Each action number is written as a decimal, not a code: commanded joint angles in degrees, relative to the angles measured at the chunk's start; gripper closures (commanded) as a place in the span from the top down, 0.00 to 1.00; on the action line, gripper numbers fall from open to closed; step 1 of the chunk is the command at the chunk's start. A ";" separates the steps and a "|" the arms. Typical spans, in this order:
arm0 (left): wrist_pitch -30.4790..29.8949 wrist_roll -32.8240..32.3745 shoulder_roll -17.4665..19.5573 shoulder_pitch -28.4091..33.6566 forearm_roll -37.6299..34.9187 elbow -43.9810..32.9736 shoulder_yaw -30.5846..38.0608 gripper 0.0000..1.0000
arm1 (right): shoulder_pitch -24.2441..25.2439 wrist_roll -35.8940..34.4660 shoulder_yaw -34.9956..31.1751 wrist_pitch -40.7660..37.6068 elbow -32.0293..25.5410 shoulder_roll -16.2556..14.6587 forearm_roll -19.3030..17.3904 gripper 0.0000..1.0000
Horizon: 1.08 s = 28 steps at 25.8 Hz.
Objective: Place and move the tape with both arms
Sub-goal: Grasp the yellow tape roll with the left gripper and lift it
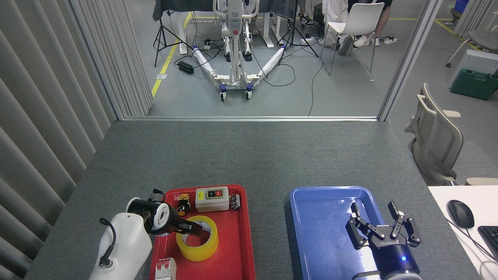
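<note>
The yellow tape roll (195, 253) lies flat on the red tray (242, 237), near its left side, white core facing up. My left arm comes in from the lower left, and its gripper (193, 229) points down over the roll's left rim. Its dark fingers (197, 230) reach into the core hole, and from this angle I cannot see whether they are open or shut. My right gripper (372, 209) hovers over the right part of the blue tray (319, 225). It stands open with nothing between its fingers.
A beige switch box (212, 198), a small orange-button part (181, 205) and a small black-and-silver part (234, 201) sit at the red tray's far end. A white breaker (165, 269) lies at its near left corner. A mouse (460, 214) rests on a white desk to the right.
</note>
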 commanded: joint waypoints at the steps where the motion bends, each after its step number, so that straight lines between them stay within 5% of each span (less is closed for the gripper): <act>1: -0.09 0.01 -0.40 -0.77 -0.35 3.34 -0.18 0.89 | 0.17 -0.01 -0.10 -0.02 0.09 -0.20 0.00 1.00; 5: -0.89 0.01 -1.89 -0.86 -0.79 5.53 -0.18 0.74 | 0.26 -0.10 -1.60 -0.28 0.18 -0.03 -0.09 1.00; 8: -1.76 0.01 -2.42 -1.30 -2.10 7.20 -0.18 0.52 | 0.78 -0.10 -2.21 -2.30 0.27 0.23 0.00 1.00; 11: -4.31 -0.08 -3.12 -1.39 -1.40 7.12 -0.09 0.00 | 1.22 -0.10 -2.21 -2.39 0.27 0.23 0.00 1.00; 20: -11.43 6.60 -3.91 -0.60 3.08 2.19 5.97 0.00 | 1.31 -0.01 -2.83 -2.83 0.27 0.41 -0.09 1.00; 28: -41.05 14.68 -3.91 -0.24 33.32 3.25 6.68 0.00 | 1.49 -0.01 -3.18 -3.80 0.62 0.32 -0.09 1.00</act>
